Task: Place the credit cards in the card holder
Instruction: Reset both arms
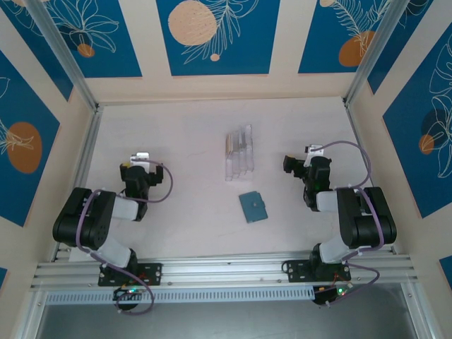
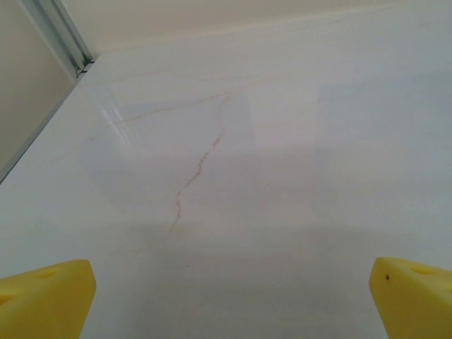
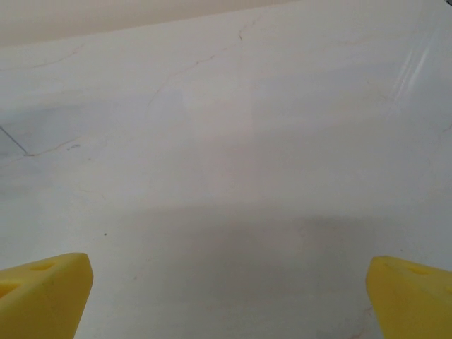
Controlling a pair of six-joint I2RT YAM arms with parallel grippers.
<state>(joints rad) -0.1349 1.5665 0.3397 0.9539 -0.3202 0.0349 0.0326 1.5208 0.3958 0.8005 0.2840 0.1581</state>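
In the overhead view the card holder (image 1: 252, 207) is seen lying flat on the pale surface (image 1: 176, 141) just below the centre of the frame, apparently folded shut and turned slightly askew. Just above it, and not touching it, a clear slotted rack (image 1: 239, 152) is placed at the centre of the frame. Thin dark edges in its upper-left slots are taken to be the credit cards (image 1: 230, 143), stood on edge so that each could be pinched from above, though they are too small to be counted. Both things are set midway between the arms, so that either can be reached from both sides. The left end effector (image 1: 140, 158) is held at centre left and the right end effector (image 1: 311, 151) at centre right, each well apart from the rack and the holder. In each wrist view the yellow fingertips (image 2: 44, 300) are seen at the bottom corners, spread wide with bare surface between them, and nothing is gripped. The task is judged not yet begun. The holder would probably have to be opened before a card could be slipped into a pocket.
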